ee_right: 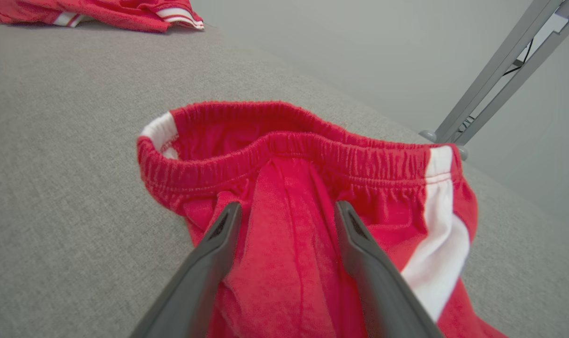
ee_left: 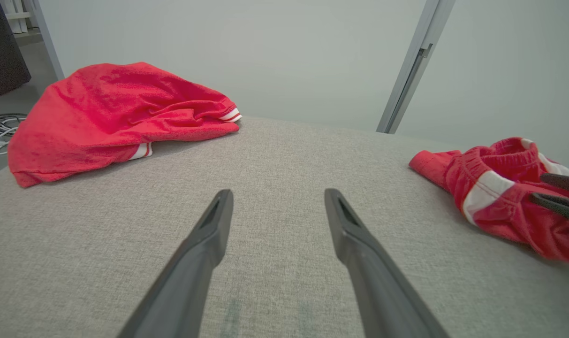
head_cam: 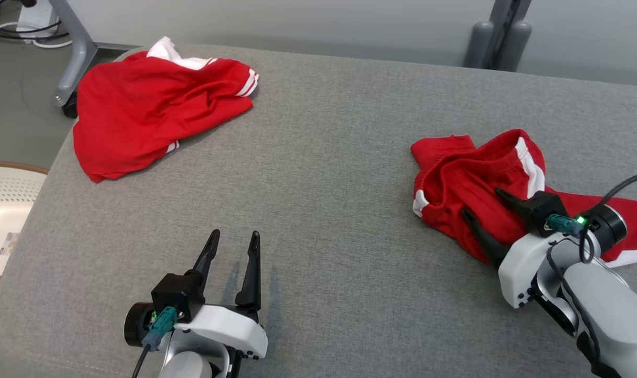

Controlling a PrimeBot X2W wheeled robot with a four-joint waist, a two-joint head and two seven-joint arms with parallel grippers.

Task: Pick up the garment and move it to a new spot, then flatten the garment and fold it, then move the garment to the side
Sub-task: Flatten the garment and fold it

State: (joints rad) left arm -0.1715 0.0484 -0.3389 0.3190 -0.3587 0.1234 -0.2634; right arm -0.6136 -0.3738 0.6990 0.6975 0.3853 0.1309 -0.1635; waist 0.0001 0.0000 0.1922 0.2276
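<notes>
The garment, red shorts (head_cam: 455, 173) with white side stripes and an elastic waistband, lies crumpled at the right of the grey padded table (head_cam: 323, 157). My right gripper (head_cam: 482, 202) is down on the shorts with its fingers apart. In the right wrist view the right gripper (ee_right: 288, 206) straddles a raised ridge of the shorts (ee_right: 275, 141) just below the waistband, open. My left gripper (head_cam: 235, 233) rests open near the table's front edge, nothing between its fingers. The left wrist view shows the left gripper (ee_left: 278, 192) over bare fabric, with the shorts (ee_left: 500, 211) and the right gripper (ee_left: 537, 188) at the far right.
A second red garment with white trim (head_cam: 139, 110) lies bunched at the table's far left corner, partly over the edge. A white perforated round object (head_cam: 3, 210) sits on the floor at left. A metal stand leg with a caster (head_cam: 74, 63) and grey posts (head_cam: 499, 37) stand behind the table.
</notes>
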